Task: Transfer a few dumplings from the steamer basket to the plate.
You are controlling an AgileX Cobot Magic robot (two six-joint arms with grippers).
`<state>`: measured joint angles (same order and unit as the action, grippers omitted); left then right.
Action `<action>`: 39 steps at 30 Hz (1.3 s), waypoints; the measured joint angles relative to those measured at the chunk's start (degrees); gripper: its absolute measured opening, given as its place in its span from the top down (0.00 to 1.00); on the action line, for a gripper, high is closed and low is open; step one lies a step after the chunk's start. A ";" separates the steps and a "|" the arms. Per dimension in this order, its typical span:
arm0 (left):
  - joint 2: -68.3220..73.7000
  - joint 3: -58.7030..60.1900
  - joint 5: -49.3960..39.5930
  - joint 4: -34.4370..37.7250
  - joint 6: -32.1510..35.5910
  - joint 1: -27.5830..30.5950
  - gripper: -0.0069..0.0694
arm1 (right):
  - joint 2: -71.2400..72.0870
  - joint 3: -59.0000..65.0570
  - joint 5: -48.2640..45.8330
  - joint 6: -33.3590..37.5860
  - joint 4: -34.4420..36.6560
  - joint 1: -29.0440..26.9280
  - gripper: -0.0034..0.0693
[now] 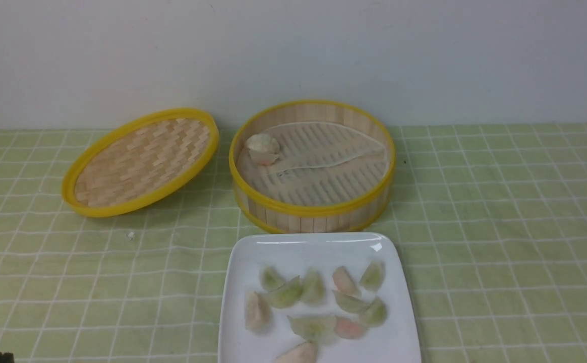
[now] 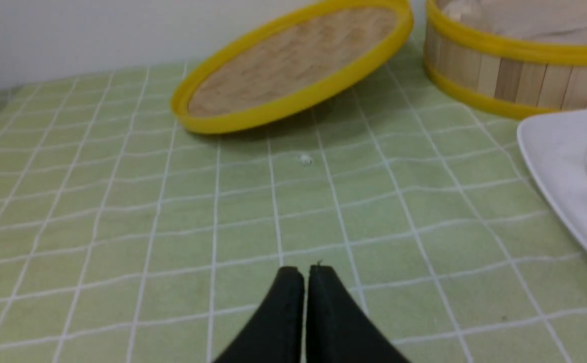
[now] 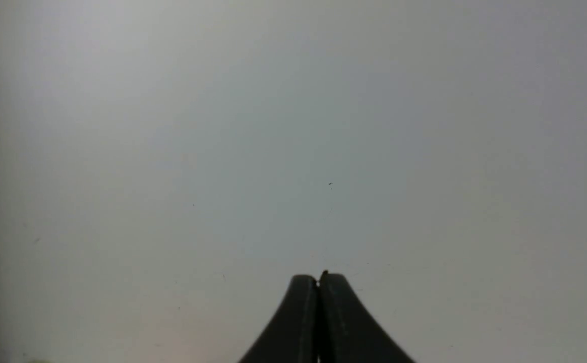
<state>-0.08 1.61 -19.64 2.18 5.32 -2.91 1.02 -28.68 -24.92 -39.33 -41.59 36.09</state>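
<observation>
The steamer basket (image 1: 313,219) stands at the back centre with its pale liner sheet rumpled. Two dumplings lie inside it, against the left wall. In front of the basket the white square plate (image 1: 399,333) carries several pale green dumplings (image 1: 284,295). My left gripper (image 2: 305,272) is shut with nothing between its fingers. It hovers low over the cloth, left of the plate (image 2: 550,151) and short of the basket (image 2: 505,78). My right gripper (image 3: 317,280) is shut and empty, faces a blank grey wall, and does not show in the front view.
The shallow woven lid (image 1: 142,161) leans tilted to the left of the basket, also visible as the lid (image 2: 293,65) in the left wrist view. A small white crumb (image 1: 130,235) lies on the green checked cloth in front of it. A pale wall closes the table's far edge.
</observation>
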 joint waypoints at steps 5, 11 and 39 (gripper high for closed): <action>-0.50 0.06 -1.83 -0.28 -0.46 0.00 0.92 | 0.00 0.00 0.00 0.00 0.00 0.00 0.97; -0.50 0.06 -1.84 -0.28 -0.59 0.00 0.92 | 0.00 0.00 0.00 0.00 0.00 0.00 0.97; -0.50 0.06 -1.94 -0.42 -0.59 0.00 0.92 | 0.00 0.00 -1.06 4.98 17.13 0.00 0.97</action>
<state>-0.57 1.67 -21.58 1.76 4.73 -2.91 1.02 -28.68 -25.99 -34.36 -24.45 36.09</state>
